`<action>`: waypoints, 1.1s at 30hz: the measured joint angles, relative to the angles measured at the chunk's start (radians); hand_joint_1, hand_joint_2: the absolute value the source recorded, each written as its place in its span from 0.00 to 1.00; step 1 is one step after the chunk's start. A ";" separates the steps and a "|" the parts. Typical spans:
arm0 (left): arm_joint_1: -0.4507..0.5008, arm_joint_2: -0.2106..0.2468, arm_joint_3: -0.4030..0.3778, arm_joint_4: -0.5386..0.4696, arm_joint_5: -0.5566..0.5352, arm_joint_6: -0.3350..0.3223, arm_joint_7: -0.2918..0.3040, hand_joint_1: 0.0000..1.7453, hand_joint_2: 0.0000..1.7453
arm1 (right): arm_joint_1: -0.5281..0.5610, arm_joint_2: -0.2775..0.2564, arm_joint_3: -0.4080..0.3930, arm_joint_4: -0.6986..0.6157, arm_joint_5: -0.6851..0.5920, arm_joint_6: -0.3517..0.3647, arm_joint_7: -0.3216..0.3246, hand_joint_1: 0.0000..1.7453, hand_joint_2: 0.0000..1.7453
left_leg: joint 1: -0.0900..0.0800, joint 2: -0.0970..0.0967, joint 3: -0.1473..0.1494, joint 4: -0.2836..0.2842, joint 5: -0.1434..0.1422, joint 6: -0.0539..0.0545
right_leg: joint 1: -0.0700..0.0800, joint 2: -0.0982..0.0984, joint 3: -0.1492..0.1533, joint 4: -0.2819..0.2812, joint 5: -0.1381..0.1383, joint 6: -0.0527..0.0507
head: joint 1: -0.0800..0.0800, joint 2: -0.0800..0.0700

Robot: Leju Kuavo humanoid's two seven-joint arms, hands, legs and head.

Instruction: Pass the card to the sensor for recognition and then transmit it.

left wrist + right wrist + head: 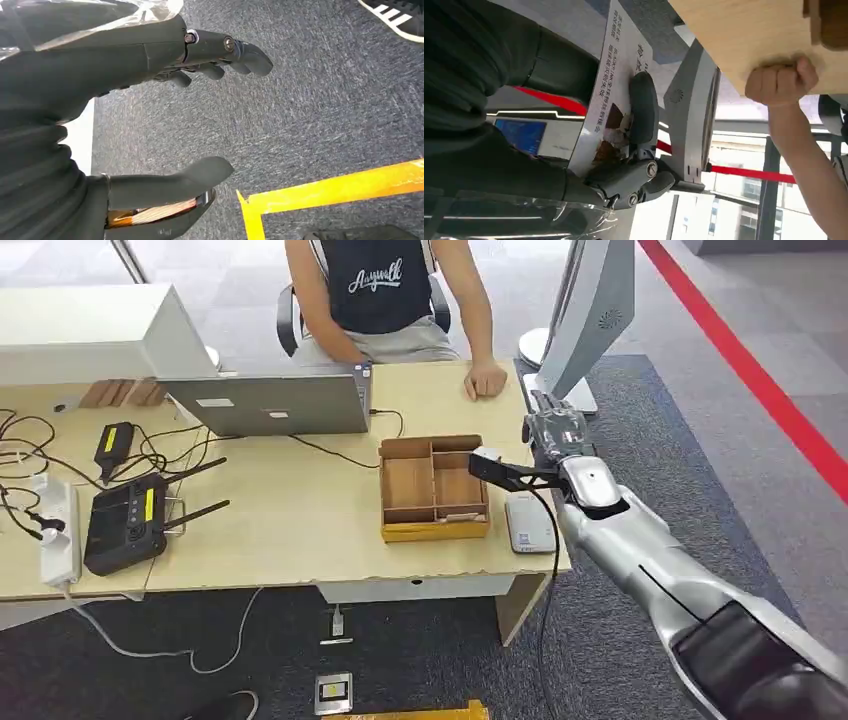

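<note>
- Right hand (624,150): I read my fingers pressed across the printed face of the card (611,90) in the right wrist view, thumb behind it, so the card is pinched between them.
- Head view: my right hand (555,440) sits right of centre, just past the table (300,530) edge, beside the wooden tray (433,488).
- Sensor (528,523): the grey flat unit lies on the table corner, just below the hand in frame.
- Left hand (165,115): fingers apart, holding nothing, above grey carpet (310,110).
- Person's fist (486,380): rests on the table, upper centre.
</note>
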 joint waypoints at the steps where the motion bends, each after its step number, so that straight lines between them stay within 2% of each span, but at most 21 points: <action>1: 0.000 0.000 0.000 0.000 0.000 0.000 0.000 0.00 1.00 | 0.004 -0.006 0.000 -0.006 0.000 0.001 0.000 1.00 1.00 | 0.000 0.000 0.000 0.000 0.000 0.000 | 0.000 0.000 0.000 0.000 0.000 0.000 | 0.000 0.000; 15: 0.001 0.000 0.000 0.000 0.021 0.003 0.006 0.00 1.00 | 0.075 -0.070 -0.002 -0.032 -0.019 0.013 0.011 1.00 1.00 | 0.000 0.000 0.000 0.000 0.000 0.000 | 0.000 0.000 0.000 0.000 0.000 0.000 | 0.000 0.000; 33: 0.001 0.000 0.000 0.000 0.020 0.006 0.024 0.00 1.00 | 0.118 -0.035 0.000 0.005 -0.046 0.011 -0.029 1.00 1.00 | 0.000 0.000 0.000 0.000 0.000 0.000 | 0.000 0.000 0.000 0.000 0.000 0.000 | 0.000 0.000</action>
